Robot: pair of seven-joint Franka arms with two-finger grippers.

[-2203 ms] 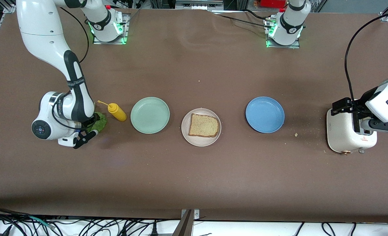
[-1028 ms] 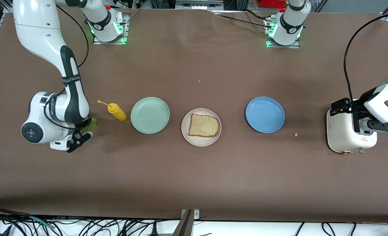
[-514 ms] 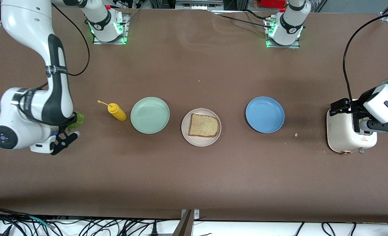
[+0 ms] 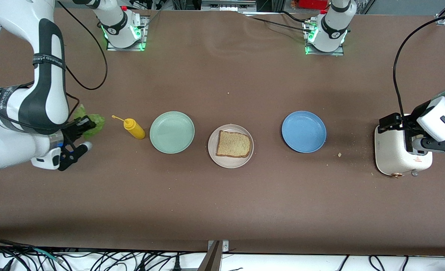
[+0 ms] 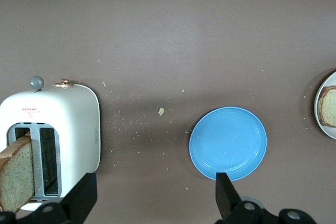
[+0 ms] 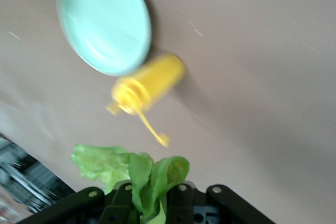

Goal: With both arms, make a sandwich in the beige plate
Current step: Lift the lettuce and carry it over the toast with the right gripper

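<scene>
The beige plate (image 4: 211, 147) lies mid-table with one slice of brown bread (image 4: 233, 144) on it; its edge shows in the left wrist view (image 5: 321, 109). My right gripper (image 4: 83, 125) hangs over the table beside the yellow bottle, shut on a crinkled green lettuce leaf (image 4: 93, 123) (image 6: 142, 174). Over the white toaster (image 4: 397, 156) (image 5: 63, 124) at the left arm's end, my left gripper (image 4: 395, 122) (image 5: 155, 200) stands open and holds nothing. A second bread slice (image 5: 16, 174) sticks up from a toaster slot.
A yellow squeeze bottle (image 4: 134, 128) (image 6: 149, 85) stands beside the mint-green plate (image 4: 172, 132) (image 6: 102, 19). A blue plate (image 4: 304, 131) (image 5: 228, 142) sits between the beige plate and the toaster. Crumbs dot the brown table near the toaster.
The right arm has lifted the lettuce off the table, swung out toward its end of the table, and turned the leaf back toward the bottle. The left arm has stayed still.
</scene>
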